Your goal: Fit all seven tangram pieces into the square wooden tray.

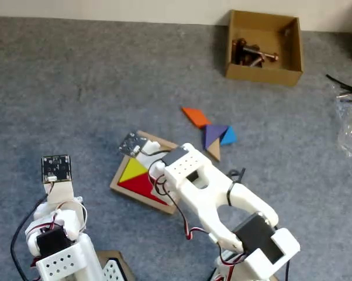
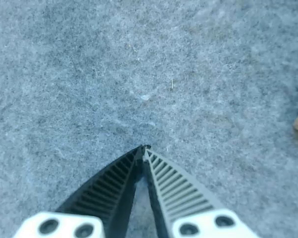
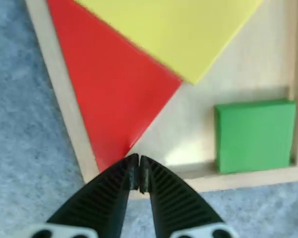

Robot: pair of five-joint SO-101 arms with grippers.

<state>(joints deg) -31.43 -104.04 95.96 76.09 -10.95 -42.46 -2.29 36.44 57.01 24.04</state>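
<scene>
Fingers of the right gripper point(image 3: 139, 171) are closed on nothing, tips at the rim of the square wooden tray point(image 3: 61, 99) by the red triangle's point(image 3: 109, 84) sharp corner. The yellow triangle point(image 3: 188, 29) lies edge to edge with it, and the green square point(image 3: 254, 135) sits in a corner, with bare wood between. The right arm point(image 1: 211, 199) stretches diagonally over the tray. The orange parallelogram point(image 1: 195, 116) and the purple point(image 1: 213, 134), blue point(image 1: 228, 137) and tan point(image 1: 214, 151) triangles cluster on open carpet point(image 1: 76, 76) beyond. The left gripper point(image 2: 145, 151), also closed, hangs over bare carpet.
</scene>
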